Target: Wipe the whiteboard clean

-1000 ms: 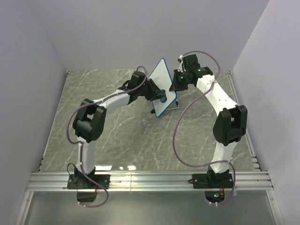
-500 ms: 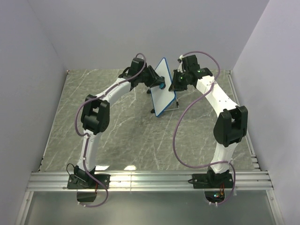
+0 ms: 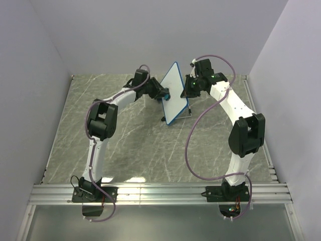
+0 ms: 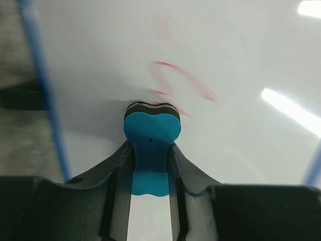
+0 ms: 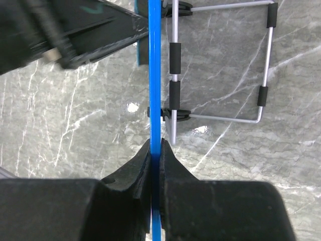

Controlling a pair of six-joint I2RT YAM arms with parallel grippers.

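The whiteboard [image 3: 176,90] stands tilted on its wire stand [image 5: 220,65] at the far middle of the marbled table [image 3: 130,145]. The right gripper [image 5: 155,145] is clamped on its blue rim from behind. The left gripper [image 4: 150,148] is closed on a blue eraser block [image 4: 152,131] pressed to the white face just below faint red marks [image 4: 185,83], and partly covers the board's left edge from above. A second ago the eraser sat higher on the board; board and right arm have not moved.

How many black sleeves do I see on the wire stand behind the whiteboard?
4. Two sleeves sit on the rod beside the whiteboard; two more on the far rod of the wire stand. Others may be hidden.
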